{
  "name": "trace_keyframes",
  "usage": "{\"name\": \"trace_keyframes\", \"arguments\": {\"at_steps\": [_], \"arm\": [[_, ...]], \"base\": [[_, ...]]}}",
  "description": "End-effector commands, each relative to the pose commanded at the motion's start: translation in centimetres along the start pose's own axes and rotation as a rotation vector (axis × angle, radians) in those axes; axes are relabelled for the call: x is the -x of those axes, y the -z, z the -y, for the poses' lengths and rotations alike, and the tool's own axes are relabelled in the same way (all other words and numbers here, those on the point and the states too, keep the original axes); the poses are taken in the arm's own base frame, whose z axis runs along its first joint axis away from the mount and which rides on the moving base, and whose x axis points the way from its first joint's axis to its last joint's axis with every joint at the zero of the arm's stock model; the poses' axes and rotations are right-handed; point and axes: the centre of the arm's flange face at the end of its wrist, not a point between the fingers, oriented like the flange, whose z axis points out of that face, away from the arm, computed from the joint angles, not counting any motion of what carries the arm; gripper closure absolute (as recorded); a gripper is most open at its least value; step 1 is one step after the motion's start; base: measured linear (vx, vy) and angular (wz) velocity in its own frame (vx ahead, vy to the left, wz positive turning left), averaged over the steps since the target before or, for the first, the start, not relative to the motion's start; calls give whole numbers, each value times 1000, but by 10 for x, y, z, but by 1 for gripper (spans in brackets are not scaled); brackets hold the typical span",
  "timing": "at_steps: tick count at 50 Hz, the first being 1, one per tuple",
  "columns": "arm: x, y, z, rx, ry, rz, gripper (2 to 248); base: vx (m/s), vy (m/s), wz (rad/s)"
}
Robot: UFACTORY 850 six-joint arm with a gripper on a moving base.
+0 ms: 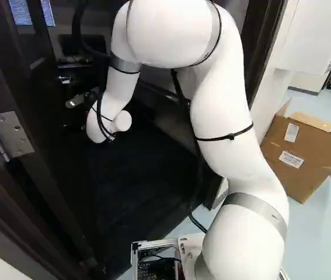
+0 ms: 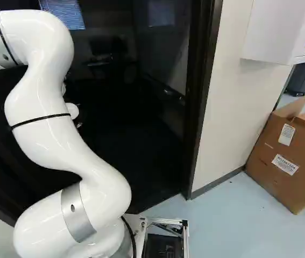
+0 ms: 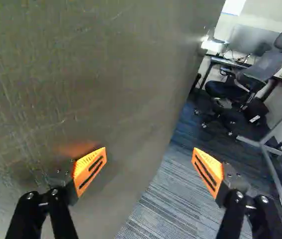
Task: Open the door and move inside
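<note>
In the left base view the gripper (image 1: 88, 98) shows as a dark shape beyond the arm's white wrist, inside the dark doorway. Seen from the wrist, the gripper (image 3: 149, 167) is open, its orange-padded fingers wide apart with nothing gripped. The door (image 3: 86, 74) is a broad grey-brown surface running along one side. One finger stands over this surface with an orange reflection close by; contact cannot be told. The other finger is over the striped carpet (image 3: 173, 199) past the door's edge. A metal hinge (image 1: 16, 134) shows at the left of the left base view. No handle is clearly visible.
The dark door frame (image 2: 199, 102) stands right of the arm, beside a pale wall (image 2: 233, 91). A cardboard box (image 2: 286, 161) sits against that wall. Beyond the door are an office chair (image 3: 252, 74), a desk (image 3: 225, 60) and a metal-framed panel (image 3: 267, 149).
</note>
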Motion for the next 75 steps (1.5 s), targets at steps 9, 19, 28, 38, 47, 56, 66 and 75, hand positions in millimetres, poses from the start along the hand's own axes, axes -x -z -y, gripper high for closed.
{"name": "trace_keyframes", "arguments": {"at_steps": [9, 19, 28, 38, 47, 56, 66, 75], "arm": [[-3, -10, 7, -12, 5, -8, 3], [-5, -20, 14, -26, 11, -17, 3], [-8, -28, 21, -37, 16, -23, 3], [-10, -35, 29, -50, 21, -30, 3], [-12, -39, 37, -63, 25, -35, 3], [-14, -43, 45, -75, 29, -39, 3], [-16, -46, 55, -90, 34, -43, 3], [-17, -49, 64, -103, 38, -46, 3]], "base": [[0, 0, 0], [0, 0, 0], [0, 0, 0], [0, 0, 0], [0, 0, 0], [0, 0, 0], [0, 0, 0], [0, 0, 0]]}}
